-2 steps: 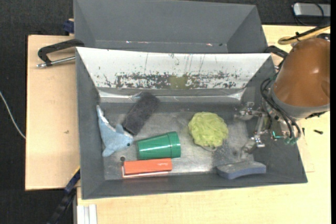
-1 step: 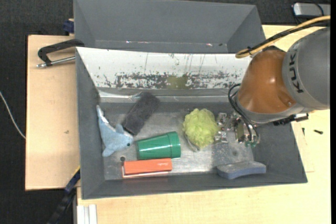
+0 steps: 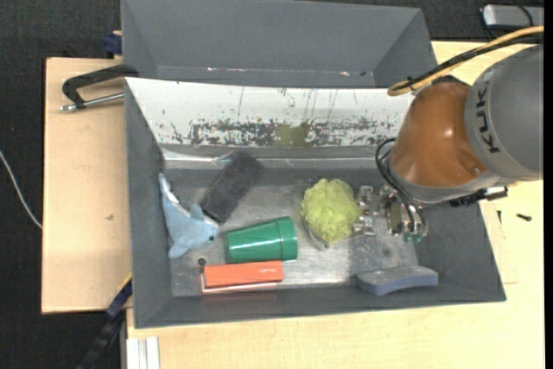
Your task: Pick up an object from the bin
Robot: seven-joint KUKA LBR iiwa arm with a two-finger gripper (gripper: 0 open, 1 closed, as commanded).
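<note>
My gripper (image 3: 373, 219) hangs low in the right half of the bin, under the arm's orange cover, just right of a yellow-green fluffy ball (image 3: 329, 208). Its metal fingers stand close beside the ball, touching or nearly touching its right side. A grey-blue flat sponge (image 3: 396, 278) lies on the bin floor just below the gripper. A green plastic cup (image 3: 261, 240) lies on its side to the left of the ball.
An orange flat block (image 3: 243, 275) lies along the front wall under the cup. A dark grey foam block (image 3: 230, 186) and a light blue soft toy (image 3: 184, 225) lie at the left. The arm comes in over the bin's right wall.
</note>
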